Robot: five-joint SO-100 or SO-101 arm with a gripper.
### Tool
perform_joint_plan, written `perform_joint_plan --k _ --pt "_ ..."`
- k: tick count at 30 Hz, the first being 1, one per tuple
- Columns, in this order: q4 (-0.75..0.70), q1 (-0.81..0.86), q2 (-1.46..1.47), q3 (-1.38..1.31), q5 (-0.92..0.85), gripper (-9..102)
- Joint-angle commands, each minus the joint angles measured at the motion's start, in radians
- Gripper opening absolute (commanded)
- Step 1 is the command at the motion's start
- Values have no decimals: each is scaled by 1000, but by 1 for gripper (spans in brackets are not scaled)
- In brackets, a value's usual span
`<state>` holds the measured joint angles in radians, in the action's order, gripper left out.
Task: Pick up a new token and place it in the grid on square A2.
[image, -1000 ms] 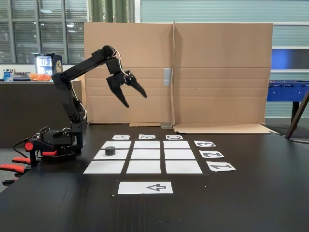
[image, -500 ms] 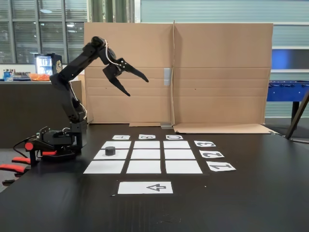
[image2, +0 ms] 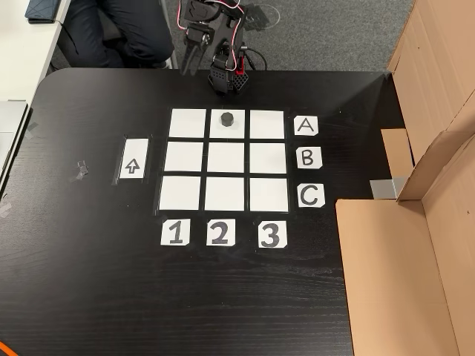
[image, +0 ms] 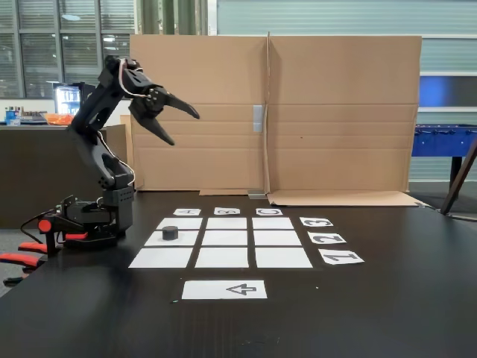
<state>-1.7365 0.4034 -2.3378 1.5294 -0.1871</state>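
1 arm [image: 100,149], 1 gripper [image: 182,128]. In the fixed view it's raised high over the base at left, fingers spread wide apart, nothing between them, well above the table [image: 387,298]. In the other view the arm [image2: 215,44] sits at the table's top edge; gripper state can't be read there.

1 token [image: 171,233], black puck, flat on the grid [image: 222,257], w/ no contact from the gripper. In the other view the token [image2: 227,118] is in the top row, middle col: row next to label A [image2: 306,126], col above label 2 [image2: 219,233] = square A2 [image2: 236,132]. Sits a bit toward the square's arm-side edge, fully inside it.

Grid [image2: 184,157]: 9 white squares, 3x3, 8 bare. 6 labels: A, B, C down the right side, 1, 2, 3 along the bottom in the other view. 1 separate arrow sheet [image2: 133,161] left of the grid there, not touching it; in the fixed view the arrow sheet [image: 223,289] lies nearest the camera.

Cardboard wall [image: 335,112] behind the table, 2 panels.
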Motion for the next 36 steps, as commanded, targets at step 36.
perform_joint_plan --k 36 --pt "-6 37 -422 209 -40 36"
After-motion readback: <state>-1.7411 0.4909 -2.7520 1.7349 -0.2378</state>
